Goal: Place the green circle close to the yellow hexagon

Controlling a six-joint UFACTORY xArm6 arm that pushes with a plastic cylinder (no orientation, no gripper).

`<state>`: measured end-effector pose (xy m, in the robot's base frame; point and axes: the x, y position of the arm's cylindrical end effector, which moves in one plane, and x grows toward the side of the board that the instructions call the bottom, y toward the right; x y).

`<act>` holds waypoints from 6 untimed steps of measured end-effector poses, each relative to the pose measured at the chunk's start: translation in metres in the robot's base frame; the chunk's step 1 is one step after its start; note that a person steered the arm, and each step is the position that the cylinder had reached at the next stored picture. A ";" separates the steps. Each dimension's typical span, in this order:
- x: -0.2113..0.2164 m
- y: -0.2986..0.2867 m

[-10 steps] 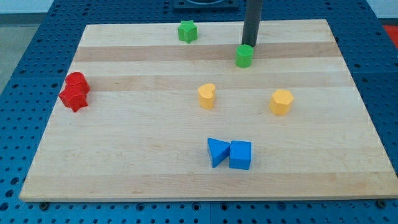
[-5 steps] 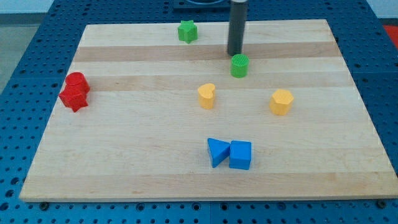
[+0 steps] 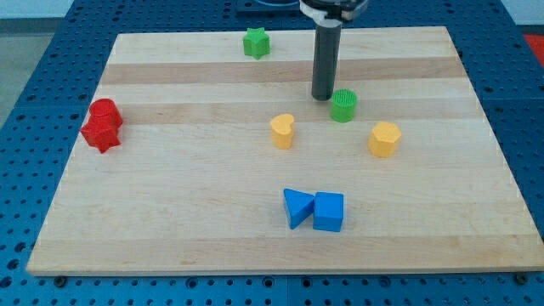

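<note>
Board, left to right: my tip (image 3: 322,98) rests just beside the green circle (image 3: 343,105), on its upper-left flank; there are no jaws, only the bare rod. The yellow hexagon (image 3: 384,138) lies near, toward the view's lower right, roughly in line with tip and circle.

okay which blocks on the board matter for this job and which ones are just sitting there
Job: green circle, yellow hexagon, my tip just left of the circle.
Lying about: green star, yellow heart, two red blocks, blue triangle, blue cube.
</note>
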<state>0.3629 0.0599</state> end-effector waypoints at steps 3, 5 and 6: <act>-0.034 0.014; 0.030 0.021; 0.037 0.021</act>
